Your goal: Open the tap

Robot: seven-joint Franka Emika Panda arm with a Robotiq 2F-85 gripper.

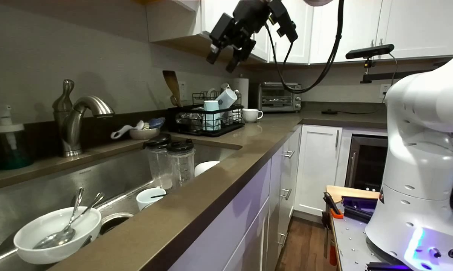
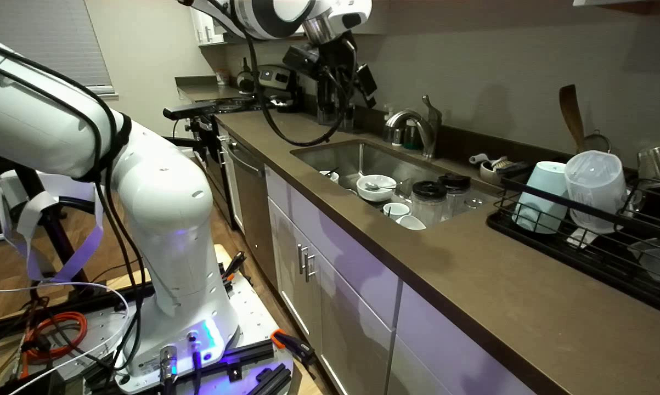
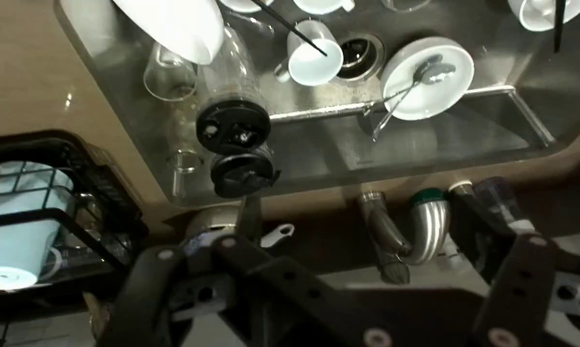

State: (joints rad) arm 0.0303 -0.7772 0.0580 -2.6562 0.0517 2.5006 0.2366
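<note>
Gripper (image 1: 221, 63), spread wide and empty, hangs high while the tap (image 1: 72, 130) stands behind the sink (image 1: 113, 169), so I'd call this the approach, needing next a descent to the handle (image 1: 63, 101).

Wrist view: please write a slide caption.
Past the open gripper: silver kitchen faucet beside metal sink holding white bowl with spoons.

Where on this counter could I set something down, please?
Bare counter lies between the dish rack and the front edge, with a strip between the sink and that edge. Crowded: the rack itself and the sink end beside it, with two lidded containers. The back ledge holds the tap and soap bottle.
</note>
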